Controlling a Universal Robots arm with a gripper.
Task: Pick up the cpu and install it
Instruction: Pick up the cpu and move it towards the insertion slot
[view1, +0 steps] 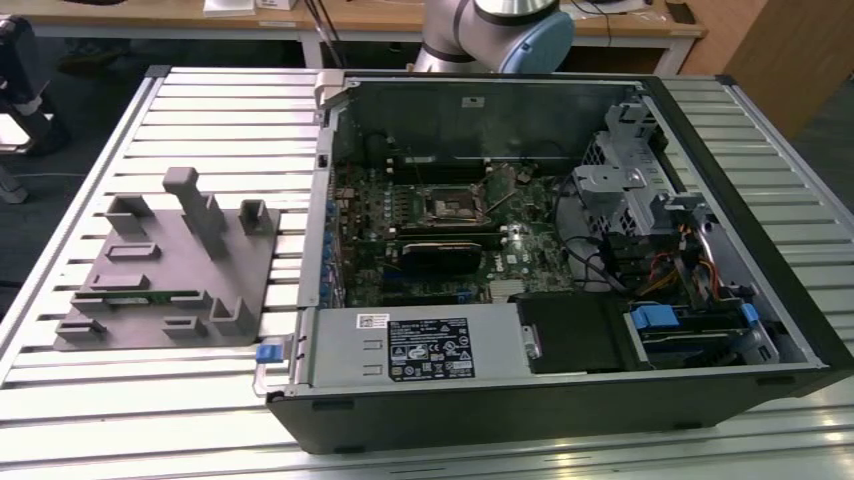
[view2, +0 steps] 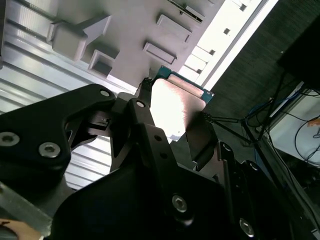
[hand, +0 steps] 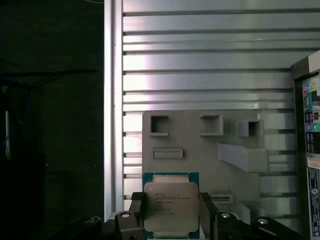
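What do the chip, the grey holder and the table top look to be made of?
The chip has a pale metal lid, brushed and light-catching, over a green board edge. The holder looks like matte grey plastic, without shine. The table seems bare ribbed metal, likely aluminium, with bright reflections along its slats.

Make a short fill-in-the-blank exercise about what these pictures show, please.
1. The end effector is shut on the ____.
2. The plastic holder on the table is ____ in colour.
3. The holder lies on the exterior view's ____ of the open computer case.
Missing words: cpu; grey; left.
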